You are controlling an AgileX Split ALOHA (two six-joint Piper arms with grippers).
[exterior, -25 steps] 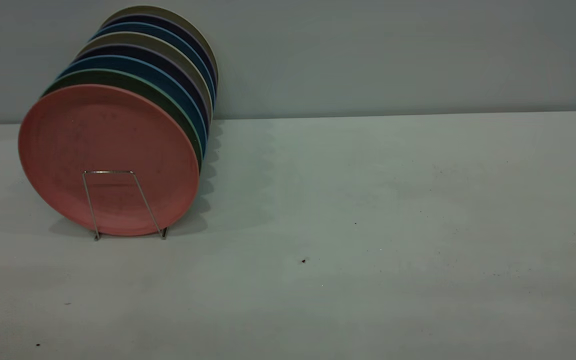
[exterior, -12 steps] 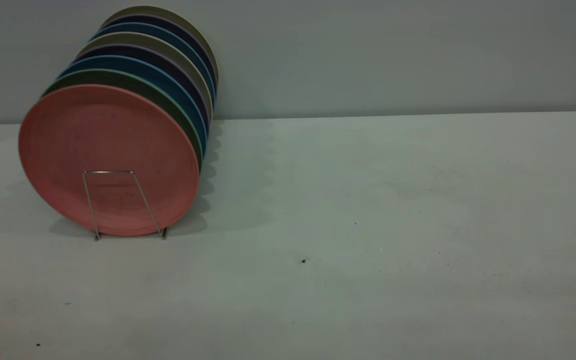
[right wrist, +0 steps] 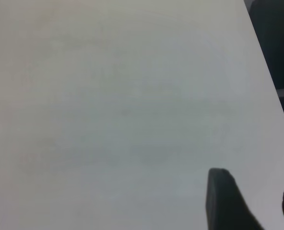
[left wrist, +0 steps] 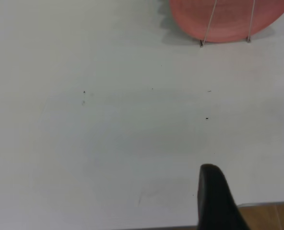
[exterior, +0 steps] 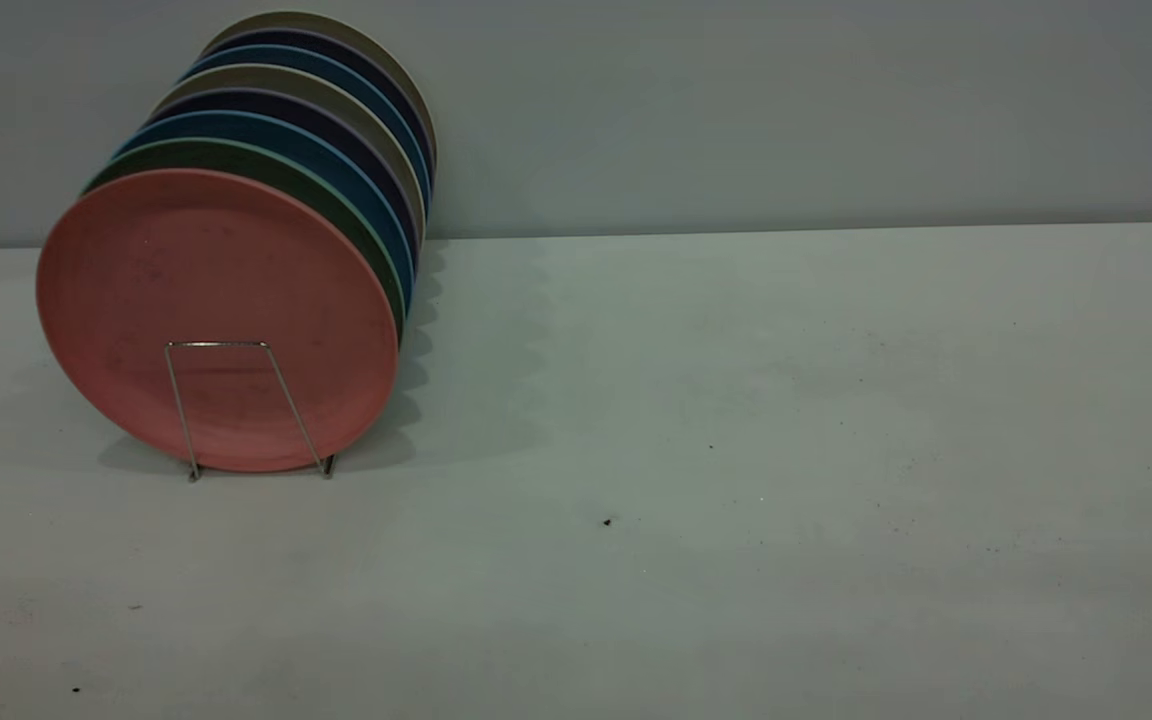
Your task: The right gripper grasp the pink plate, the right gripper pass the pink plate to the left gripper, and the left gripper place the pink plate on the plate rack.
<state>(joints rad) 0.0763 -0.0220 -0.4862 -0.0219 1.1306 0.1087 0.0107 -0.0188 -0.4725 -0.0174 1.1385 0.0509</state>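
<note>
The pink plate (exterior: 206,290) stands upright at the front of a row of plates in the plate rack (exterior: 221,345), behind its front wire loop, at the table's back left. Its lower part also shows in the left wrist view (left wrist: 228,19), with the rack's wires (left wrist: 207,26) across it. Neither arm shows in the exterior view. My left gripper (left wrist: 252,191) is open and empty over the table's near edge, well apart from the plate. My right gripper (right wrist: 254,191) is open and empty over bare table near an edge.
Behind the pink plate stand a green plate (exterior: 236,155) and several blue, dark and beige plates (exterior: 316,95). The grey-white table (exterior: 736,400) runs to the right, with a wall behind it. Wooden floor (left wrist: 266,215) shows past the table edge.
</note>
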